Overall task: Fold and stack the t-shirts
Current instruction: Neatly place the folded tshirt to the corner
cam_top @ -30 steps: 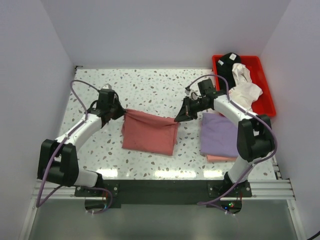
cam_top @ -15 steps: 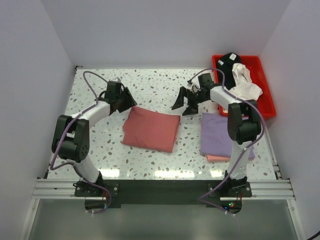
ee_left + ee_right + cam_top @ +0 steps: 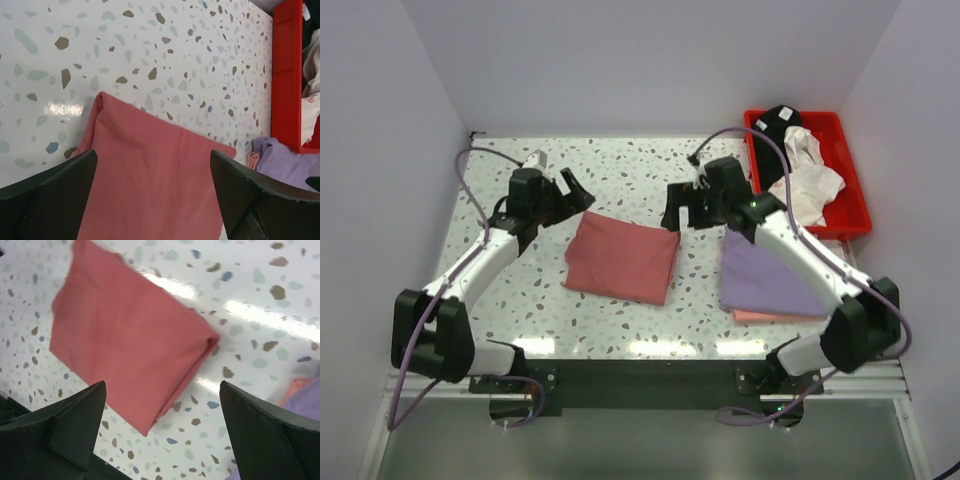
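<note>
A dusty red t-shirt [image 3: 622, 258] lies folded flat in the middle of the table, seen too in the left wrist view [image 3: 155, 185] and the right wrist view [image 3: 125, 335]. My left gripper [image 3: 572, 193] [image 3: 153, 155] hovers open just past its far left corner, holding nothing. My right gripper [image 3: 677, 215] [image 3: 162, 385] stands open off its far right corner, also with nothing in it. To the right, a folded lavender t-shirt [image 3: 760, 282] rests on a pale pink one [image 3: 760, 317]. White [image 3: 812, 180] and black [image 3: 777, 124] t-shirts sit bunched in the tray.
The red plastic tray [image 3: 858, 212] stands at the back right corner against the right wall. White walls close in the table on three sides. My right arm stretches over the lavender stack.
Both grippers have gone from shut to open and let go of the red t-shirt's far corners. The shirt now lies flat, and both grippers have drawn slightly back from it.
</note>
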Robot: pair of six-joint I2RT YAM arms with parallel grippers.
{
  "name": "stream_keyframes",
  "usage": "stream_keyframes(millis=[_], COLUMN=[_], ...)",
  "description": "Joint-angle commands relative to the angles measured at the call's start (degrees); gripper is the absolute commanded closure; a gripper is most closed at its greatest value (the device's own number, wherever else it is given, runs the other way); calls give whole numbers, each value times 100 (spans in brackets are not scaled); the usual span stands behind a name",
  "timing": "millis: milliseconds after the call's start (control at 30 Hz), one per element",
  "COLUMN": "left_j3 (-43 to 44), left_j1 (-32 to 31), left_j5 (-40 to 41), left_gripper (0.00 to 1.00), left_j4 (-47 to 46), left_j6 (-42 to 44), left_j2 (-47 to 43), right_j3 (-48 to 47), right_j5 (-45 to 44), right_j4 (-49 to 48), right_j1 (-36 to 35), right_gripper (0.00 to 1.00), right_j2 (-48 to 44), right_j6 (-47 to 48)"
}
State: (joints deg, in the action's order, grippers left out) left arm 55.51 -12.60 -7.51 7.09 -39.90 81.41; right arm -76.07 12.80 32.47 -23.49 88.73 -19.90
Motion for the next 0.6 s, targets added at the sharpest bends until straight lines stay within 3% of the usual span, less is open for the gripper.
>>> stream_keyframes(millis=[0,133,300,433,567], left_j3=[-679,-1199,-1700,-1894,-1947], left_j1=[38,38,38,38,38], left_j5=[38,240,680,907,936], left_gripper=[0,0,0,0,0], left_j4=[55,528,1241,1637,1910], left_j6=[-79,-158,-325,-395,-431], left_j2=[-765,-1765,-2830,-3612,-3799], right_j3=[1159,2367,2633,2650,2738], right_j5=[-1965,-1554,-1060,-306,-383], right_j4=[-704,-2206,-1964,-1823,-1990], right_j1=[-841,-824,-824,-868,-1044], right_gripper=[1,1,1,3,10], right_j2=[-1241,-2096,-2009,-1247,-744], right_j6=[22,-549,-1024,-1375,-1797])
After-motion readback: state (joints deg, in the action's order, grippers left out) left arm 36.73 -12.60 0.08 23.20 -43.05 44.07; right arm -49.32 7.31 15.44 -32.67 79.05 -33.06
